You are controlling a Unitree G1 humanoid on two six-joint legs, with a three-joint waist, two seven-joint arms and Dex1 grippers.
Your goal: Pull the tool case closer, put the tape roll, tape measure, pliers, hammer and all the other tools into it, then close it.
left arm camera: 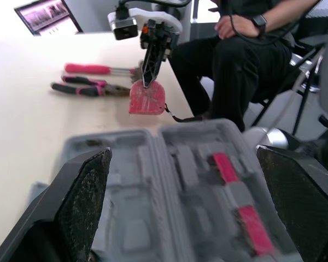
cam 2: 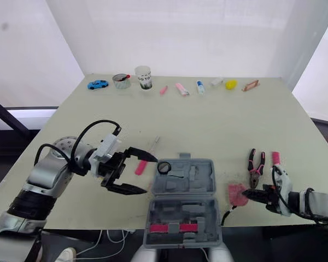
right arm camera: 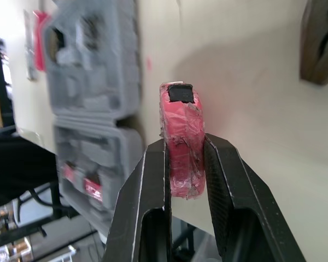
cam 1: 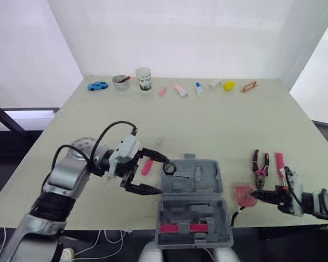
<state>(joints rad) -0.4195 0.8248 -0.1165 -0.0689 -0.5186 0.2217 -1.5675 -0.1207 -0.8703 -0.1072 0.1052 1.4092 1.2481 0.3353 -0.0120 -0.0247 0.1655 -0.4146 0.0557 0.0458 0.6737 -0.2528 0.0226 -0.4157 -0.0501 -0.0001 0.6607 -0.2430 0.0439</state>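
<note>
Step now: the right claw [cam 1: 256, 194] has the tape measure [cam 1: 244, 195] and I think the next move is to let go of it and grip it anew.
Right claw: pinched on the two flat sides of the tape measure, up at its top edge.
Left claw [cam 1: 161, 176]: wide open, holding nothing, at the left side of the case by the black tape roll [cam 1: 169, 168].
How to do it well: once it is gripped anew, hold tight and lift straight up first. Then move across to the case and go down slowly into a free pocket. Mind the black cord, which could catch on the case wall.
Where the tape measure is: by the near edge of the table, just right of the open case. The pliers [cam 1: 260, 166] and hammer [cam 1: 281, 166] lie just behind it.
How it looks: red and boxy, standing on its thin edge. It has a shiny wrinkled skin and a small black piece on top.
</note>
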